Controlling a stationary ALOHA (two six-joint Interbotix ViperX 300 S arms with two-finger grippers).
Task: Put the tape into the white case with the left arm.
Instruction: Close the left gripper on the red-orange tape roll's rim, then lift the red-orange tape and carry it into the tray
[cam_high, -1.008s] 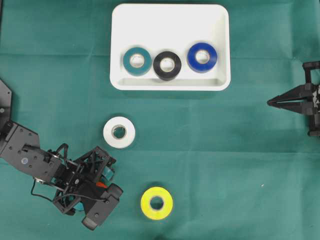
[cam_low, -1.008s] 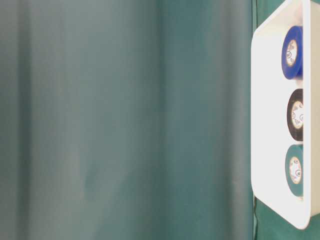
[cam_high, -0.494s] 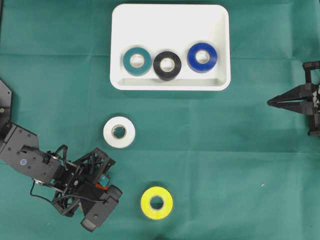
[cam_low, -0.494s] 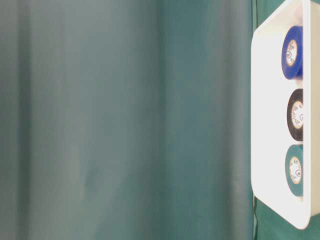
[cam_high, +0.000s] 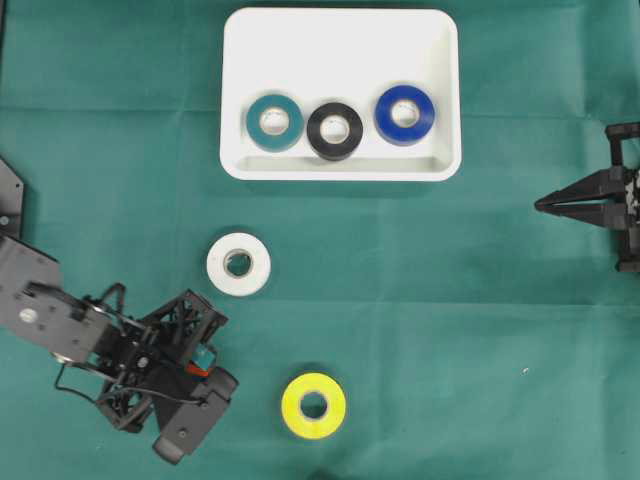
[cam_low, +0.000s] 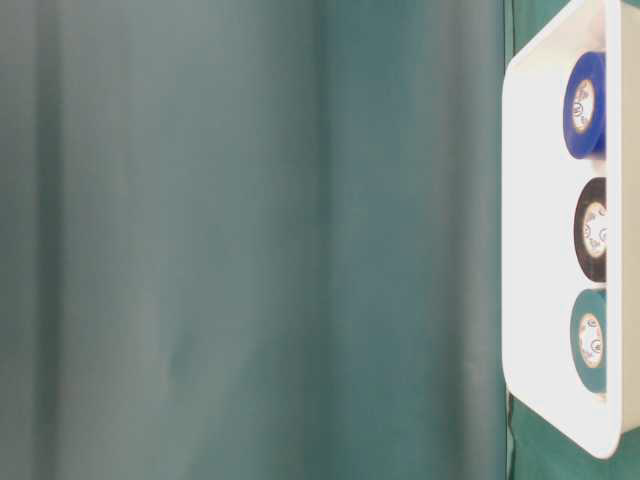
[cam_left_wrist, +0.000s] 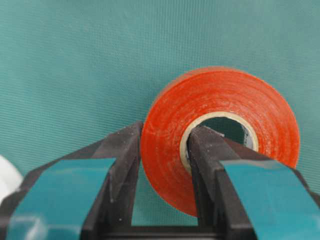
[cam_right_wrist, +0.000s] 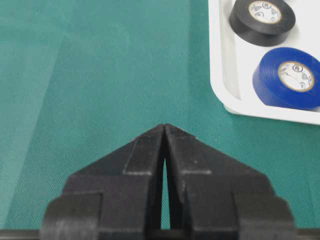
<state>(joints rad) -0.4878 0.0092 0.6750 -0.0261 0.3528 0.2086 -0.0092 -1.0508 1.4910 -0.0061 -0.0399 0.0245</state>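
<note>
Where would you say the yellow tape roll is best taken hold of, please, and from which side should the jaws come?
The yellow tape roll lies flat on the green cloth with its open core facing up and nothing crowding it. Probably best to come straight down from above, one jaw into the core and one outside, pinching the ring wall, much as the left gripper grips the orange roll now.

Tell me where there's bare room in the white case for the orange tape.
The white case is bare across its whole far half, behind the teal, black and blue rolls. The near strip along the front rim is crowded by those three. The left hand grips the orange tape.
</note>
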